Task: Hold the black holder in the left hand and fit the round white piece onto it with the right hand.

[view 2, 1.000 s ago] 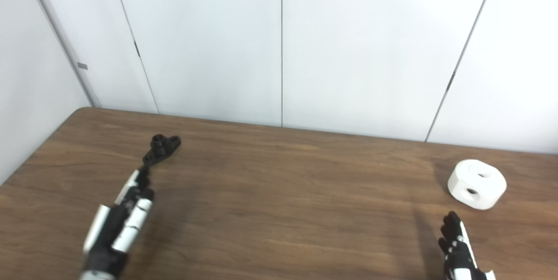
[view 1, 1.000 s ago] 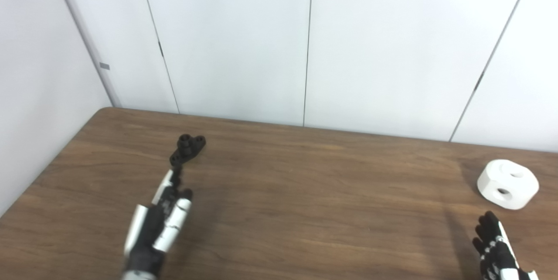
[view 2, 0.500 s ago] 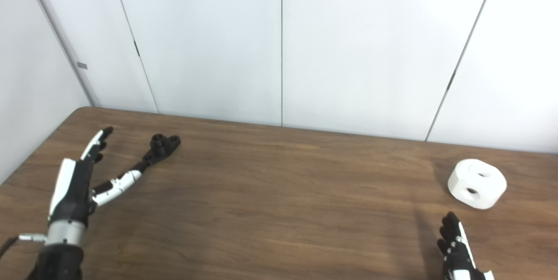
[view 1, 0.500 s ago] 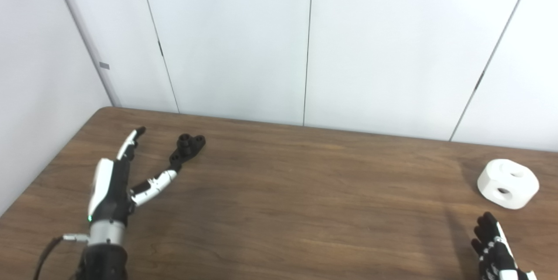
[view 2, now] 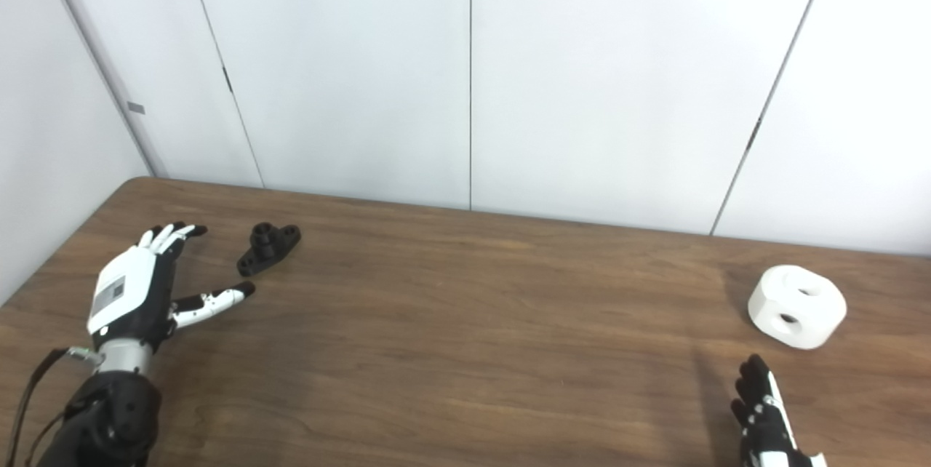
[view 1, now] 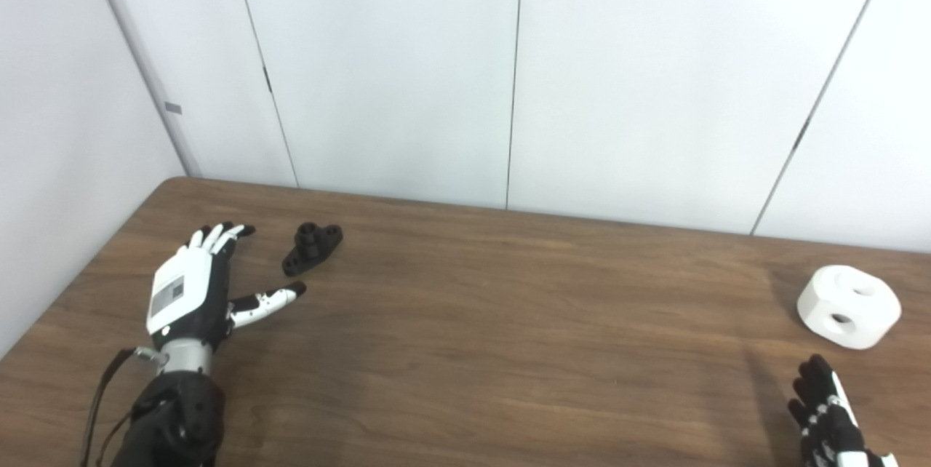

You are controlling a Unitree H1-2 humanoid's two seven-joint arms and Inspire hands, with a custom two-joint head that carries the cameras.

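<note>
Brown wood-grain desk [view 1: 465,350] abuts white panelled walls [view 1: 393,67]. Black holder [view 1: 313,247] lies far left, beside the left hand [view 1: 193,292], fingers spread, empty. Round white piece [view 1: 848,306] sits far right. Right hand [view 1: 829,420] partly cropped; finger state indeterminate.

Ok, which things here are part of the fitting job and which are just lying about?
Part of the job:
black holder, on the table, not held
round white piece, not held
left hand, open beside the holder
right hand, low at the picture's edge

Just there:
table
wall panels
</note>
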